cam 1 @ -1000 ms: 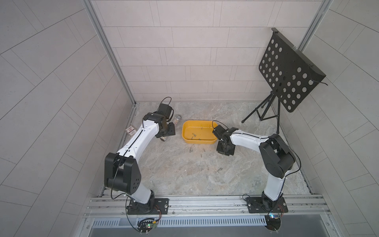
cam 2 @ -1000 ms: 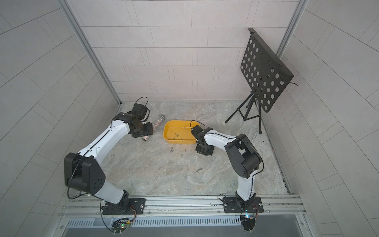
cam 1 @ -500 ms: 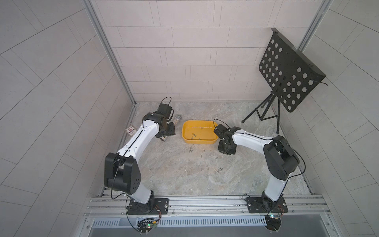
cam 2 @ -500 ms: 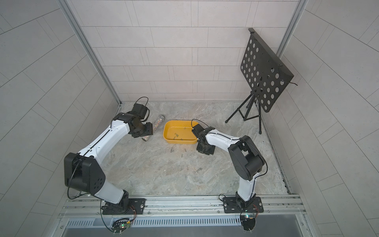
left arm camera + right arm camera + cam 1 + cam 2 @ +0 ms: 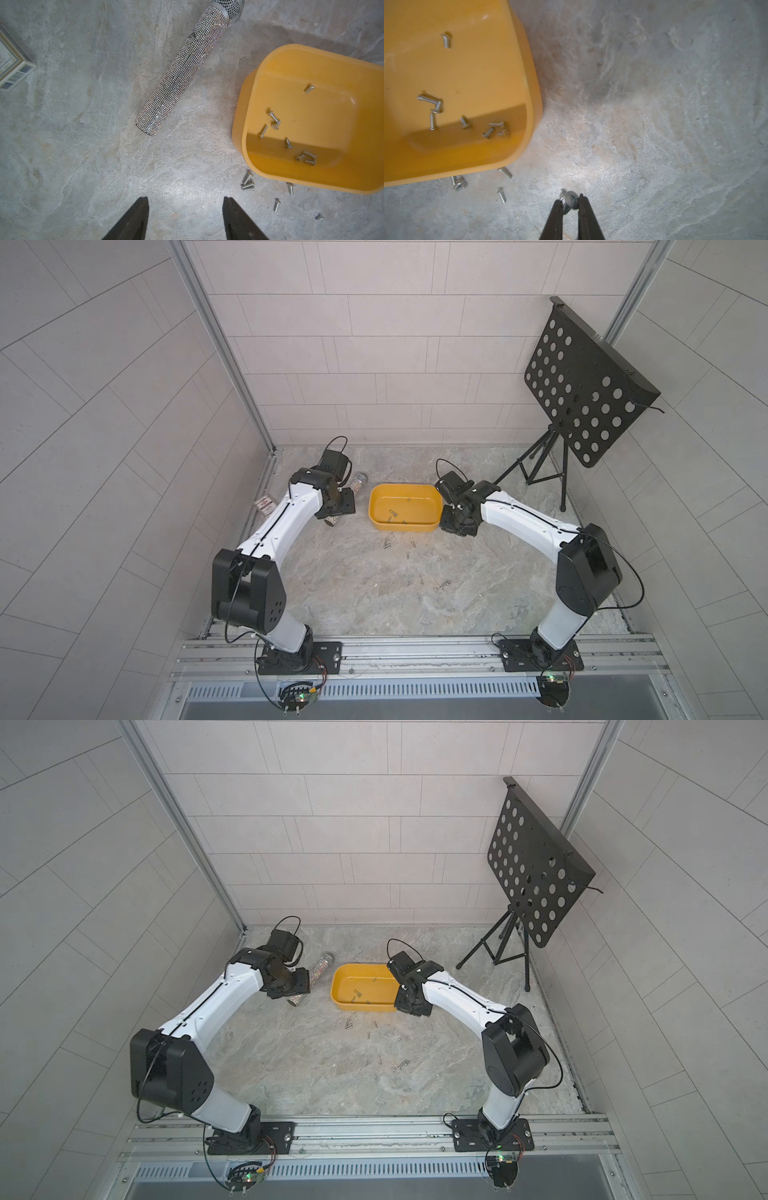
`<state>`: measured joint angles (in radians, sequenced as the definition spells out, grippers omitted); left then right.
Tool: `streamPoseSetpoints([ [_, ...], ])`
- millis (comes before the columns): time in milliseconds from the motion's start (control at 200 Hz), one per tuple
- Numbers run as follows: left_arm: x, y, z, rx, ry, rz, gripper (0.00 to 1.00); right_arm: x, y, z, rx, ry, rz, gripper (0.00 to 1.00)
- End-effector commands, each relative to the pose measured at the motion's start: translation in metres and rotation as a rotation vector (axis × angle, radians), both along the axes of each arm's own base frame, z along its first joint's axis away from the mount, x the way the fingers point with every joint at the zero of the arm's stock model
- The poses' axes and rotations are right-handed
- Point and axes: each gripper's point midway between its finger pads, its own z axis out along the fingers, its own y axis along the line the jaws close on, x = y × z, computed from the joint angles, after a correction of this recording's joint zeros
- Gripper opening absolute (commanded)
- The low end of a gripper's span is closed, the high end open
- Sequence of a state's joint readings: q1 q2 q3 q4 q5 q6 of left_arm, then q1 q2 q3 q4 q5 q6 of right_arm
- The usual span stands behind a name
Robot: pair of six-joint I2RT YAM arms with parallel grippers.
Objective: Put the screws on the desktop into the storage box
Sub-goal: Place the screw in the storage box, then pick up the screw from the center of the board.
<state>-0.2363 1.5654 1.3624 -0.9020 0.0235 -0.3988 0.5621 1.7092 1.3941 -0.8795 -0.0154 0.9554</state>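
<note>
right gripper (image 5: 570,200) pinching a screw (image 5: 570,198), storage box (image 5: 532,93) just beside, left gripper (image 5: 185,202) wide, empty

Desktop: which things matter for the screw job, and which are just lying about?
Job: screws, yellow storage box, desktop, right claw holding one screw.
Lying about: glittery microphone, card box, music stand.

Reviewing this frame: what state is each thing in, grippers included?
right gripper: shut on one screw, beside the storage box.
left gripper: open, empty, over bare desktop.
storage box: upright, several screws inside.
loose screws: lying on the desktop, outside the box.
microphone: lying on its side.
card box: lying flat.
music stand: standing, tray tilted.
</note>
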Motion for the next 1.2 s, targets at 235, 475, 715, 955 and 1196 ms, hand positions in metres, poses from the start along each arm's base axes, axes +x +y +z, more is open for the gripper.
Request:
streamPoseSetpoints([
  [235, -0.002, 0.005, -0.006, 0.007, 0.018, 0.001, 0.64, 0.040, 0.041, 0.007, 0.012, 0.004, 0.074, 0.18],
  [475, -0.001, 0.007, -0.005, -0.003, 0.014, 0.007, 0.64, 0.070, 0.069, -0.003, 0.015, 0.023, 0.110, 0.19],
  [715, 0.000, 0.010, -0.006, -0.015, 0.019, 0.017, 0.64, 0.074, 0.066, -0.002, -0.010, 0.010, 0.115, 0.20],
  [955, 0.000, 0.011, -0.008, -0.009, 0.022, 0.017, 0.64, 0.064, 0.038, 0.014, -0.047, -0.122, 0.096, 0.21],
  [1196, -0.012, -0.004, -0.004, 0.013, 0.019, -0.033, 0.64, 0.050, 0.007, 0.027, 0.024, -0.324, 0.051, 0.37],
])
